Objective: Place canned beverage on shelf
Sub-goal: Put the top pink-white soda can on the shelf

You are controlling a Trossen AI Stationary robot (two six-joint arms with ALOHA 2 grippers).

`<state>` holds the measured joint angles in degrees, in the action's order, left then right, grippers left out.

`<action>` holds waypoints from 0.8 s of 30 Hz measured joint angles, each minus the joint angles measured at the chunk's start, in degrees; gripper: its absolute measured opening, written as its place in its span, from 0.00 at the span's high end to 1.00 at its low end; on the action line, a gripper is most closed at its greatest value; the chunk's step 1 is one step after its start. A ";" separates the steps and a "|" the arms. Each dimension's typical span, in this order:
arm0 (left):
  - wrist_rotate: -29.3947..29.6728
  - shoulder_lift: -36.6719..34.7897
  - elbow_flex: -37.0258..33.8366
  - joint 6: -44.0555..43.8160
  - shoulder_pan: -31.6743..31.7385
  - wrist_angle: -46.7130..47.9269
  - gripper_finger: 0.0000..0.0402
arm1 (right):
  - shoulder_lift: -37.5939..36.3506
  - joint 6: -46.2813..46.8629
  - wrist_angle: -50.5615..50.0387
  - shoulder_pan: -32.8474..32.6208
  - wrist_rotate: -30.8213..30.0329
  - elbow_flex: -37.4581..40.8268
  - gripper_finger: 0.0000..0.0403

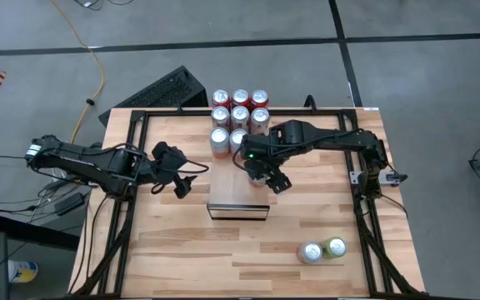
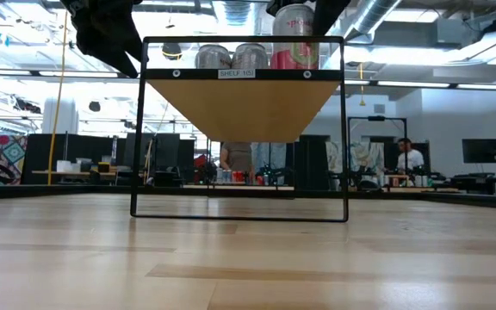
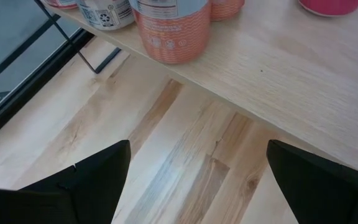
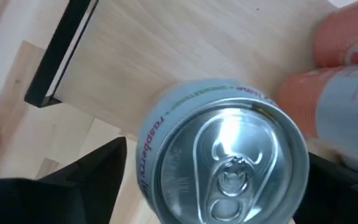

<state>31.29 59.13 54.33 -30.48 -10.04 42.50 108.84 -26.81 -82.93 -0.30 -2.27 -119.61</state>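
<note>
While the right gripper [image 1: 262,173] hangs over the shelf [image 1: 232,198], its fingers stand spread on either side of a can [image 4: 222,163] standing upright on the shelf top, without clasping it. Beside the shelf's left end, the left gripper [image 1: 180,182] waits, fingers wide. On the back part of the shelf stand 8 cans [image 1: 238,115]; 2 more cans [image 1: 322,249] sit well in front of it.

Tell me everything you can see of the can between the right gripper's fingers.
The can stands upright on the shelf, seen top-down from the right wrist: a silvery metal lid with an unopened pull tab, and a pale body with small print around the rim, pink lower down in the low view. The right gripper straddles it with fingers spread, one dark finger on each side; whether they touch it is unclear. Orange cans stand close beside it.
</note>
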 joint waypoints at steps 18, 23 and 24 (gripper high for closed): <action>-0.04 0.00 0.00 -0.24 0.00 0.54 0.10 | -10.50 20.63 -4.56 -1.00 -1.27 0.02 0.06; -0.02 0.00 -0.07 -0.44 -0.01 0.54 0.10 | -16.29 35.00 -3.32 -8.17 -10.61 1.74 0.14; -0.04 0.00 -0.05 -0.48 -0.01 0.51 0.10 | -17.66 37.97 -1.98 -9.80 -13.05 3.32 0.17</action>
<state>31.25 59.13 54.28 -30.96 -10.04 43.01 91.18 11.17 -84.91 -10.10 -15.32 -116.29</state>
